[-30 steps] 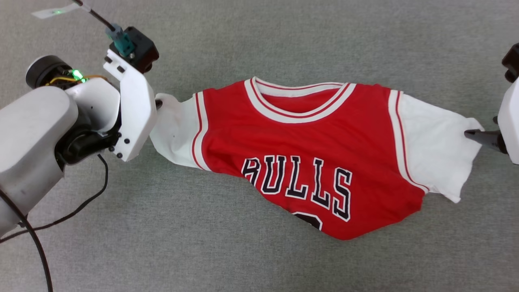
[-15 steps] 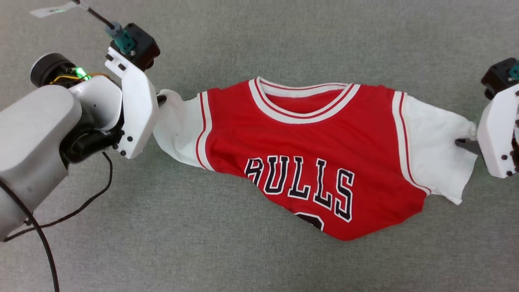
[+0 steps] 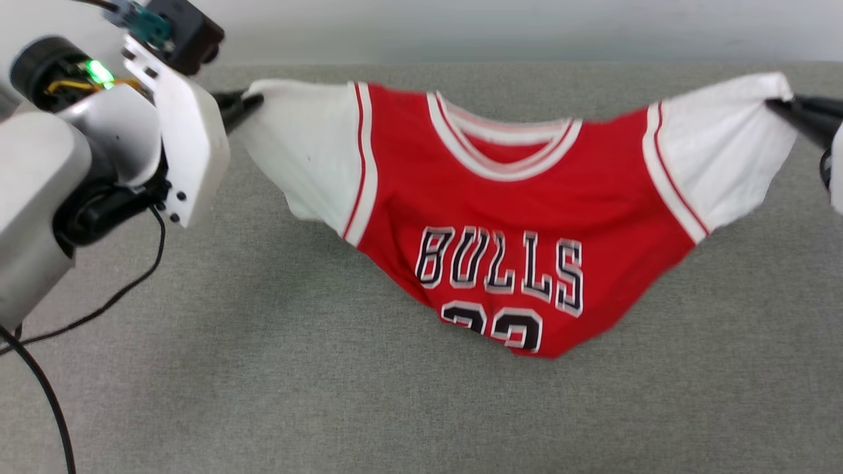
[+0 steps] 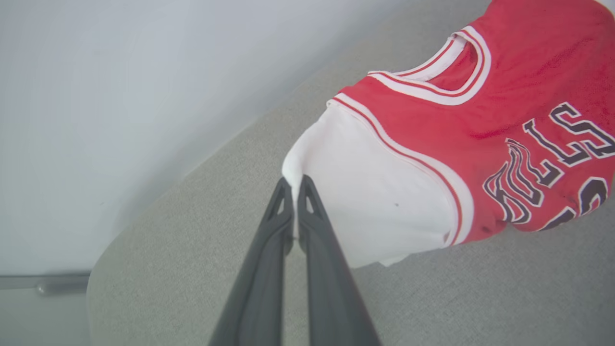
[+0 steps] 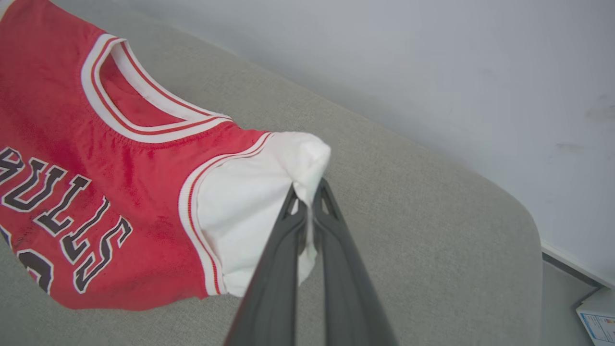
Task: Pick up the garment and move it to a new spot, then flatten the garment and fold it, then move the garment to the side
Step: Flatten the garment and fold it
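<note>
In left claw (image 4: pixel 294 181) and right claw (image 5: pixel 306 190), one garment (image 3: pixel 514 197) sleeve each

Closes the right gripper (image 3: pixel 774 104), open a second ago, onto the white sleeve tip (image 3: pixel 751 99) at 2 o'clock. Hoists the garment (image 3: pixel 514 204) by both sleeves, with the left gripper (image 3: pixel 253 100) now at 10 o'clock, a sagging middle and the number (image 3: pixel 494 326) newly bared. Tilts the head view, bringing a pale wall (image 3: pixel 461 26) in at 12 o'clock.
</note>
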Robot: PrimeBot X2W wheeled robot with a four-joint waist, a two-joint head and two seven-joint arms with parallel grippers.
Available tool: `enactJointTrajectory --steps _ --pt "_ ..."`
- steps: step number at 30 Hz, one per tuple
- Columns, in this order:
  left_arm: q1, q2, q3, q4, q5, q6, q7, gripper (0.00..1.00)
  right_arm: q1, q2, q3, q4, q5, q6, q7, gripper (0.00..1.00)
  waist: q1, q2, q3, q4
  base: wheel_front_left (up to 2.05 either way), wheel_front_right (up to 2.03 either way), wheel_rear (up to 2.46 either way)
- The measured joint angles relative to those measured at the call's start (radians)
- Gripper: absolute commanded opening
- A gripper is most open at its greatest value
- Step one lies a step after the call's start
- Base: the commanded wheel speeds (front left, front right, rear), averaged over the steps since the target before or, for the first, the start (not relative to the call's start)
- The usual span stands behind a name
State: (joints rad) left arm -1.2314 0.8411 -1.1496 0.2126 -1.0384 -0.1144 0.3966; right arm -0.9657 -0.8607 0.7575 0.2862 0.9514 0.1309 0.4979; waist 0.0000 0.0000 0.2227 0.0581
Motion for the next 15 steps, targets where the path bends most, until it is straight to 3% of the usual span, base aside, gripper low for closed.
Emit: enactJointTrajectory --steps 8,15 --pt "-0.075 0.013 0.062 -0.014 0.033 0.013 -0.076 0.0 -0.08 -0.013 -0.038 -0.022 -0.039 0.0 -0.14 0.0 0.0 0.0 -0.034 -0.02 0.0 0.0 0.0" --pt "-0.191 -0.051 0.106 0.042 0.072 0.031 -0.112 0.0 -0.219 0.042 -0.09 0.022 -0.129 0.0 -0.194 0.0 0.0 0.0 -0.008 -0.024 0.0 0.0 0.0"
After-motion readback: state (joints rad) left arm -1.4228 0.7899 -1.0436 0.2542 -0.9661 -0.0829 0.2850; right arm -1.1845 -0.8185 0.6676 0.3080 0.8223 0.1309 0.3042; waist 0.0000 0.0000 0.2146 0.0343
